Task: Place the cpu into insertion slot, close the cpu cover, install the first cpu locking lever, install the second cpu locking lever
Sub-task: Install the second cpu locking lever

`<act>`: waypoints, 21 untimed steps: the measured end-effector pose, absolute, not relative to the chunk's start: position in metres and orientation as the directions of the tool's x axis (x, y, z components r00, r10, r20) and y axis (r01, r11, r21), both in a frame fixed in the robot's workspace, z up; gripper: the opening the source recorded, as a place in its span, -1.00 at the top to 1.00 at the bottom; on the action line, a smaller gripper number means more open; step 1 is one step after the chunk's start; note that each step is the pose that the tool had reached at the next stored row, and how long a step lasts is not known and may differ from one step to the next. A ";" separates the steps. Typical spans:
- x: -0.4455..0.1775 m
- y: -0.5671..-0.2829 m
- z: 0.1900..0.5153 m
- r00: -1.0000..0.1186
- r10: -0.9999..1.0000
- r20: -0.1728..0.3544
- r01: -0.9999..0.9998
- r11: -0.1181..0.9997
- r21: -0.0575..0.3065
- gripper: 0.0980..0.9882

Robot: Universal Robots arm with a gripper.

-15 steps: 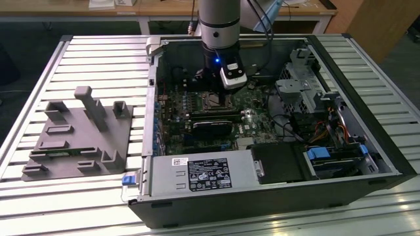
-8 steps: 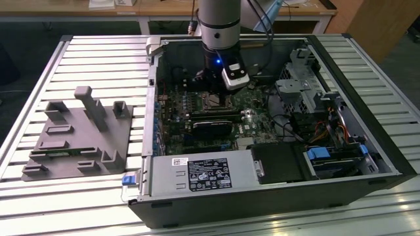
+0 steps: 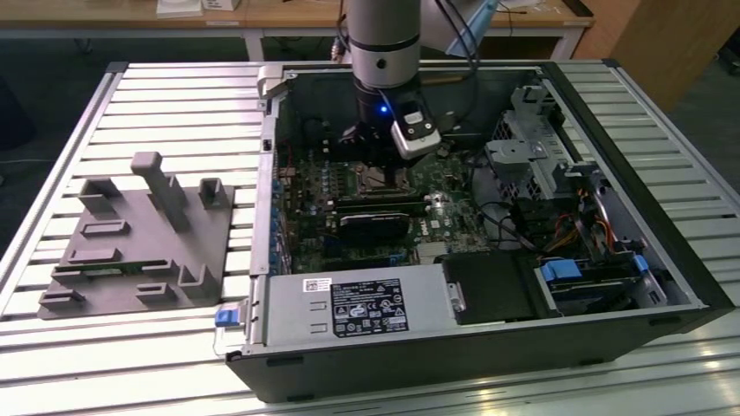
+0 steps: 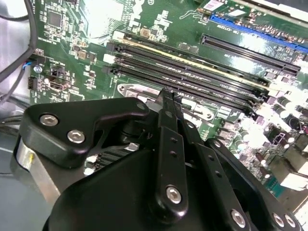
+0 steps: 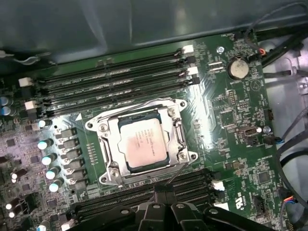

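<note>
Tool (image 4: pixel 166 96) pressed together, empty, just above the cpu (image 5: pixel 144 143) under its lowered cpu cover (image 5: pixel 177 139).

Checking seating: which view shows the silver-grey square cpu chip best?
The first wrist view: the silver-grey square cpu chip sits in full sight, framed by the silvery metal cover. The exterior view gives a small dark socket patch under the arm. In the second wrist view the gripper blocks that area.

Open black computer case (image 3: pixel 647 286) on slatted metal table (image 3: pixel 173 95); silver robot arm (image 3: pixel 384 43) lowered inside, above square silvery insertion slot (image 3: pixel 382 180). Grey moulded fixture tray (image 3: pixel 139 243) at nine o'clock of case.
</note>
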State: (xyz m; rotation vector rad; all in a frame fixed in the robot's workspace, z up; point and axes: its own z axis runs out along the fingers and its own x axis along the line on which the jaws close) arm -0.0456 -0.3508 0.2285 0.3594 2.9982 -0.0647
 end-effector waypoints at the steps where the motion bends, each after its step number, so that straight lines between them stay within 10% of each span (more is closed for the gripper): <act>1: -0.047 -0.351 0.228 -0.965 0.230 -0.125 0.235 0.972 -0.028 0.98; 21: -0.072 -0.365 0.213 -0.976 0.180 -0.119 0.181 0.984 0.003 0.98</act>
